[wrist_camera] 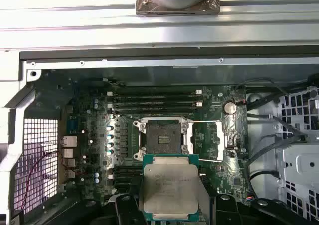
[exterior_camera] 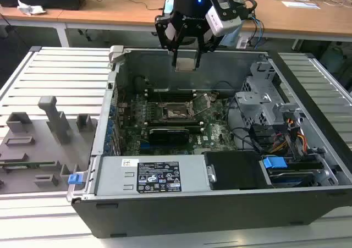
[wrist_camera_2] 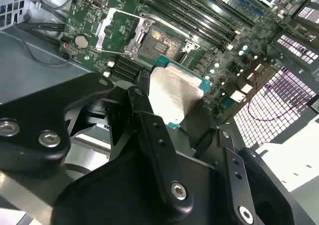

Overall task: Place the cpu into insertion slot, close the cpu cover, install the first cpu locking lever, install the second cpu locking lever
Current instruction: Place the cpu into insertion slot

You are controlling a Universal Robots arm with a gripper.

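**One chip gripped, one socket standing open**

We see the gripper (exterior_camera: 187, 61) clamped on the cpu (exterior_camera: 186, 65). Its dark fingers (wrist_camera: 124, 208) press on two opposite edges of the chip. In the exterior view it hangs high over the open computer case (exterior_camera: 104, 132), near the rear wall and well apart from the motherboard. In both wrist views the chip's dull silvery top is turned toward the camera, with the thin green rim showing around it.

Below, the insertion slot (wrist_camera: 162, 136) lies bare with its pin grid exposed. The cpu cover (wrist_camera: 215, 140) is swung open to one side of it. The long memory slots (wrist_camera: 154, 99) run just beside the socket.

We judge the step in hand to be the placing itself, not yet near contact.

- **Alignment:** the chip's edges should be squared with the socket frame while the chip is high. In the first wrist view they look close to parallel already.
- **Descent:** it ought to be straight and slow with no sideways sliding, since the pins would bend under a dragged corner.
- **Level and keying:** we cannot tell from these pictures whether the chip is held truly level or which corner carries the keying mark. Both deserve a check.
- **Finger clearance:** the fingers sit at the chip's edges, so we expect little room beside the metal bracket.
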